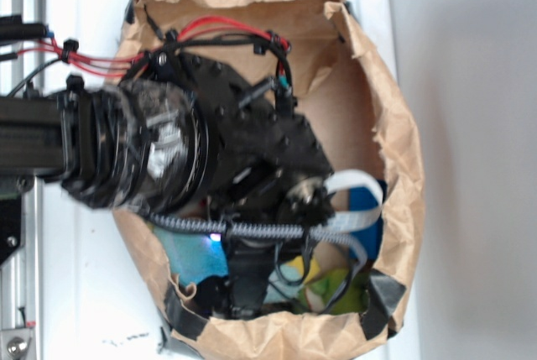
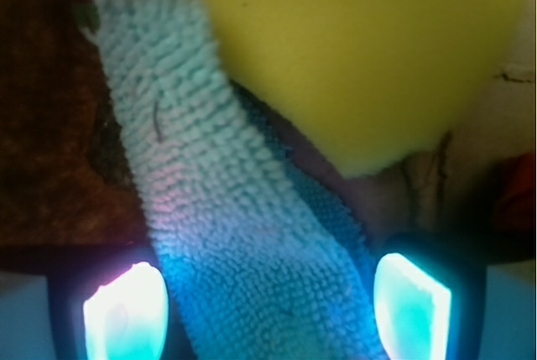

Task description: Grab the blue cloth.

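Inside a paper bag (image 1: 394, 150), the gripper (image 2: 267, 310) straddles the blue cloth (image 2: 218, 209), jaws spread, beside a yellow sponge (image 2: 352, 49).

The WidowX arm (image 1: 168, 154) comes in from the left of the exterior view, wrist bent so the gripper (image 2: 267, 310) points down. On the wrist cam both fingertips (image 2: 126, 314) glow teal at the bottom corners, spread wide with the blue cloth (image 2: 218, 234) running between them, neither pad clearly pressing it.
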Controlling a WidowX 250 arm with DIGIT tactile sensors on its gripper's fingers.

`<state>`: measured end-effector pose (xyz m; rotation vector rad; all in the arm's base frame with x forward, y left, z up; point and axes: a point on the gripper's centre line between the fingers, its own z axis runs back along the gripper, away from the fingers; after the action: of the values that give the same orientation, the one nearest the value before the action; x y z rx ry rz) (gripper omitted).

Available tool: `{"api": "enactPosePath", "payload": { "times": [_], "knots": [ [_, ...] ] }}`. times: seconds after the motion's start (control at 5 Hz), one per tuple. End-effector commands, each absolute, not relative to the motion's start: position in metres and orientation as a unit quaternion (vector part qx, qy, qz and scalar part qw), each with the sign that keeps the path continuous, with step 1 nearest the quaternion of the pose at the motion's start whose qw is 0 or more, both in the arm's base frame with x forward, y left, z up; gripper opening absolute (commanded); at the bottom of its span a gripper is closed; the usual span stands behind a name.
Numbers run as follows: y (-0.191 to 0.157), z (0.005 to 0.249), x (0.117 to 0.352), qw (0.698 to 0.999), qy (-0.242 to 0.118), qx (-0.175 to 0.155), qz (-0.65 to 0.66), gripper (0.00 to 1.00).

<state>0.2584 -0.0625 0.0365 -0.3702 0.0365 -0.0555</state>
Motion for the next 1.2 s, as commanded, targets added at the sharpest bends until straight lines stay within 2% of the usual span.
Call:
{"api": "enactPosePath", "payload": {
  "times": [0.0, 0.6, 0.8, 1.0],
  "knots": [
    [-0.066, 0.026, 0.252, 0.985, 0.004, -0.170, -0.035, 0.00],
    [-0.058, 0.029, 0.262, 0.985, 0.000, -0.170, -0.015, 0.00],
    [-0.041, 0.043, 0.273, 0.986, -0.021, -0.167, 0.017, 0.00],
    [-0.017, 0.068, 0.288, 0.984, -0.051, -0.164, 0.056, 0.00]
  ]
}}
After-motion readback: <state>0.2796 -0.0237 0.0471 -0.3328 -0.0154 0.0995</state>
